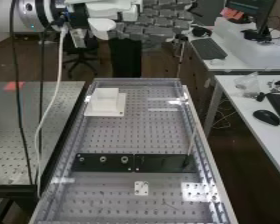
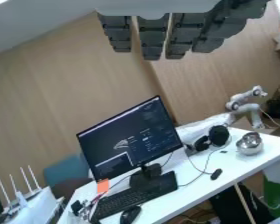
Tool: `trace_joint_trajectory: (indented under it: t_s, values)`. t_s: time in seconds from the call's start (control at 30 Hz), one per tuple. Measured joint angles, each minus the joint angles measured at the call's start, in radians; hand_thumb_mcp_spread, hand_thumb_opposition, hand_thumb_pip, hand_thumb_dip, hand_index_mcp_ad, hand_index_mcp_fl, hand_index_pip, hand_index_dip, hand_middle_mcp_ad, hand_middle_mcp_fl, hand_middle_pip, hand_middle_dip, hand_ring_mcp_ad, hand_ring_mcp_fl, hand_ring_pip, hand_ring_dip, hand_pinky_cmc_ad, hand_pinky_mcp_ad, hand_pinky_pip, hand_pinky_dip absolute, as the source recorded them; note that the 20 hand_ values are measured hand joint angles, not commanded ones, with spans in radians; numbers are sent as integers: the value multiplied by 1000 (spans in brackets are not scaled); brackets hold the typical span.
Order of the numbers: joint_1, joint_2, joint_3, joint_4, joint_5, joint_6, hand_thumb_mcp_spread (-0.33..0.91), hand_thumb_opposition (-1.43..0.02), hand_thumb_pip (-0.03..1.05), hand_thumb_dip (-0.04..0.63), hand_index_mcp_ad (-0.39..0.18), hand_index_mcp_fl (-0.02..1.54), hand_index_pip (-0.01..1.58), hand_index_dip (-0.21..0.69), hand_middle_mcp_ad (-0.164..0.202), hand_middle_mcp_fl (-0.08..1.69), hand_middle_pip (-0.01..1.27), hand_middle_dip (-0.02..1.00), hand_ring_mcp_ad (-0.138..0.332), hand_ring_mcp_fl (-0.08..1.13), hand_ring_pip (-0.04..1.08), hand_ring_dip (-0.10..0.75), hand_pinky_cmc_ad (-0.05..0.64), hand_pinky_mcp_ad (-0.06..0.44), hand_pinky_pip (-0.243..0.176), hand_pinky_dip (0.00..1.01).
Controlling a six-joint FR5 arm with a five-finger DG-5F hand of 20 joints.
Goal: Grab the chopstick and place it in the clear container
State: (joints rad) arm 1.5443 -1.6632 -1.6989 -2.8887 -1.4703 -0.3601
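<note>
Down the middle of the room here runs the long perforated bench, see-through strips along its sides, its far end towards the arm. Beside it, on the high view's left, sits a grey perforated table, and over by the wall in the wrist view there's a white desk. Now the white arm, coming in from the high view's upper left, and a black monitor on that desk, tipped in the wrist view. Here's the hand, up high around the bench's far end, dark fingers straight and loose, curled round nothing, well apart from the stick. Down on the bench, a black strip lies crosswise, and beyond it, towards the far end on the left, a white block sits on its square base.

And there's the chopstick! Slim, pale, at the bench's right side, its lower end at the right part of the black strip. Its long axis climbs steeply in the high view, the upper end pointing away towards the far end and a touch to the right; how far it truly leans, I can't tell. Nearer still, a small white plate lies flat in front of the strip.
</note>
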Motion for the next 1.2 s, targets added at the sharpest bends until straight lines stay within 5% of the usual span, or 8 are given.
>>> trace_joint_trajectory:
  t_s: [0.1, 0.23, 0.4, 0.5, 0.63, 0.93, 1.2]
  values:
    - [-8, -35, -4, 30, 12, 55, -12, -3, 5, 5, -44, 23, 19, 17, 59, 38, 23, 37, 54, 14, 12, 31, 47, 35, -10, 21]
    - [-33, -84, 6, 53, 6, 107, 253, -272, 464, 133, -63, 367, 23, 164, 58, 351, 86, 188, 52, 35, 58, 87, 101, 86, 3, 47]
    - [-84, -165, 46, 64, -21, 162, 382, -569, 445, 244, -112, 456, 37, 459, 58, 457, 106, 475, 54, 65, 75, 188, 265, 197, 14, 105]
    - [-110, -210, 81, 57, -42, 176, 396, -668, 473, 253, -113, 511, 38, 546, 58, 545, 106, 581, 52, 87, 96, 209, 333, 248, 12, 120]
    - [-133, -250, 114, 51, -70, 190, 396, -738, 503, 257, -120, 524, 38, 597, 63, 579, 103, 630, 87, 96, 96, 209, 382, 278, 12, 122]
    - [-169, -343, 192, 76, -89, 259, 394, -785, 545, 305, -122, 503, 51, 637, 61, 578, 108, 750, 84, 115, 103, 288, 426, 298, 14, 138]
    - [-181, -419, 254, 113, -61, 368, 415, -801, 559, 339, -122, 489, 65, 625, 61, 572, 110, 768, 86, 147, 105, 302, 426, 295, 12, 138]
